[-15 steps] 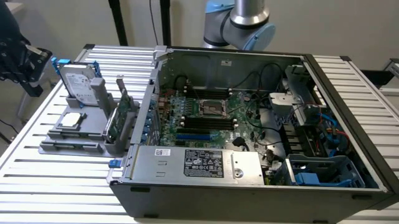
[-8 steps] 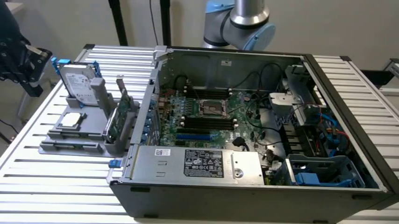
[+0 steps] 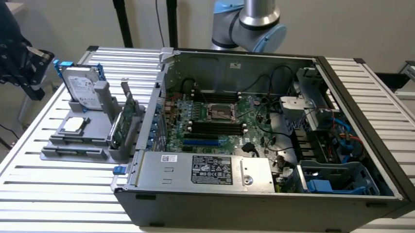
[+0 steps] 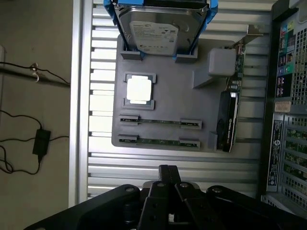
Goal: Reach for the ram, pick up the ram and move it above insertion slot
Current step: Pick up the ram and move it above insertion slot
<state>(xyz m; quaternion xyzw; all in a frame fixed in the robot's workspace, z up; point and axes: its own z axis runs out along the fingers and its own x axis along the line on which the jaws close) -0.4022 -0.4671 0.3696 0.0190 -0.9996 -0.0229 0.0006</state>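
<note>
Two ram sticks lie edge-up in the slots of a grey holder tray [image 4: 168,103]: one ram stick [image 4: 160,122] and, closer to the gripper, a second ram stick [image 4: 158,141]. Each is a thin green strip between grey end clips. My gripper [image 4: 168,168] hovers above the slatted table just off the tray's edge nearest those sticks, fingers shut with nothing between them. The same tray [image 3: 61,143] sits to the exterior view's left of the open computer case [image 3: 259,194]. Black memory slots [image 3: 217,127] lie on the motherboard below the CPU socket.
The tray also holds a silver hard drive [image 4: 160,28] in blue brackets, a CPU chip [image 4: 140,89] and an upright expansion card [image 4: 229,117]. The case wall [image 4: 288,110] stands close beside the tray. The arm's base [image 3: 250,24] rises behind the case. A cable and adapter [image 4: 41,141] lie on the floor.
</note>
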